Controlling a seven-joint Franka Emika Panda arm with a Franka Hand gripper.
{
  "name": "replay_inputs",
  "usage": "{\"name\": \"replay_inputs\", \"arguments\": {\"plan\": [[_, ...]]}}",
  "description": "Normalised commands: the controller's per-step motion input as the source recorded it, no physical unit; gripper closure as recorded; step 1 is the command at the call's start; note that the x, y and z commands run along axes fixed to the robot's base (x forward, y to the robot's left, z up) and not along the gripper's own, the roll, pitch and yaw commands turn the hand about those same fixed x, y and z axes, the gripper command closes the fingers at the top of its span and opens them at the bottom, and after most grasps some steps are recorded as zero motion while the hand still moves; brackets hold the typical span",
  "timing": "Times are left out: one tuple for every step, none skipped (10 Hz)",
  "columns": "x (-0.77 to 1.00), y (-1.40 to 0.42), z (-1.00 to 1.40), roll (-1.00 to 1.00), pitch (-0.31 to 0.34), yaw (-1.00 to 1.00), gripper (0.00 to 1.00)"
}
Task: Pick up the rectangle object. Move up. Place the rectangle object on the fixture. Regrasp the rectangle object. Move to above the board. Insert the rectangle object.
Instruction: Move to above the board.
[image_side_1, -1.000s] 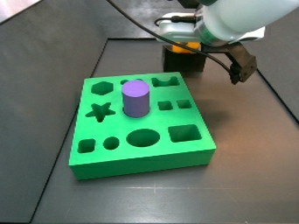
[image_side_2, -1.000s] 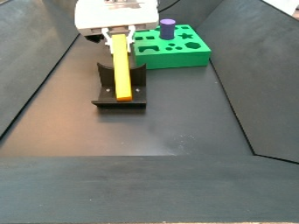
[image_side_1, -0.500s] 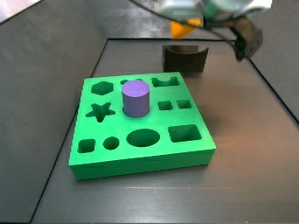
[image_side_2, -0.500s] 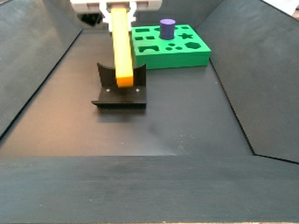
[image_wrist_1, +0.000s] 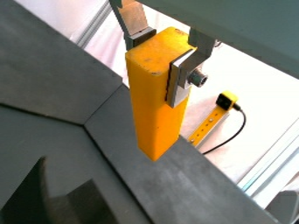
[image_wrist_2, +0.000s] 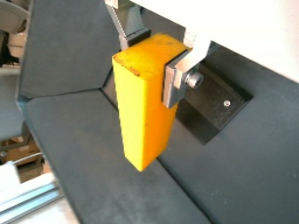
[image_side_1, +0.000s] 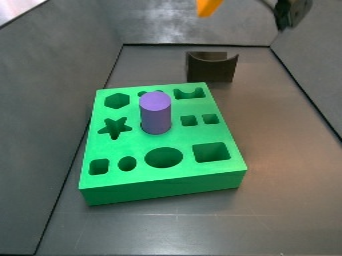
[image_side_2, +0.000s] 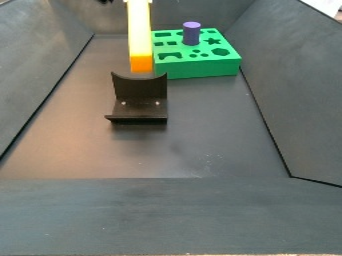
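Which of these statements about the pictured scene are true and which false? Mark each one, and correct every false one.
1. The pincer is shut on the rectangle object. True.
2. The rectangle object rests in the fixture. False: it hangs above it, lifted clear.
3. A purple cylinder stands upright on the board. True.
4. The rectangle object is held lying flat. False: it hangs at a slant.
5. The fixture sits on top of the board. False: it stands on the floor beside it.

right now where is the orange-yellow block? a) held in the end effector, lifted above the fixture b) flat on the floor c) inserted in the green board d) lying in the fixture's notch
A: in both wrist views the end effector clamps the rectangle object, and in a side view it hangs at a slant clear above the fixture.
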Motion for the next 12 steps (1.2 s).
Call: {"name": "replay_inputs", "arguments": {"plan": [[-0.15, 0.09, 1.00, -0.12, -0.028, -0.15, 1.00], [-0.15, 0.08, 1.00, -0.12, -0.004, -0.13, 1.00], [-0.15, 0.08, 1.00, -0.13, 0.006, -0.12, 1.00], [-0.15, 0.08, 1.00, -0.12, 0.021, -0.10, 1.00], [-0.14, 0.07, 0.90, -0.11, 0.030, -0.08, 1.00], [-0.10, 0.04, 0.64, -0.10, 0.041, -0.06, 1.00], [-0.07, 0.03, 0.44, -0.09, 0.056, -0.04, 1.00], [-0.05, 0.02, 0.18, -0.07, 0.073, -0.03, 1.00], [-0.42, -1.00, 0.08, -1.00, -0.001, -0.13, 1.00], [-0.42, -1.00, 0.08, -1.00, -0.006, -0.12, 1.00], [-0.44, -1.00, 0.09, -1.00, -0.008, -0.12, 1.00], [-0.46, -1.00, 0.08, -1.00, -0.006, -0.13, 1.00]]}}
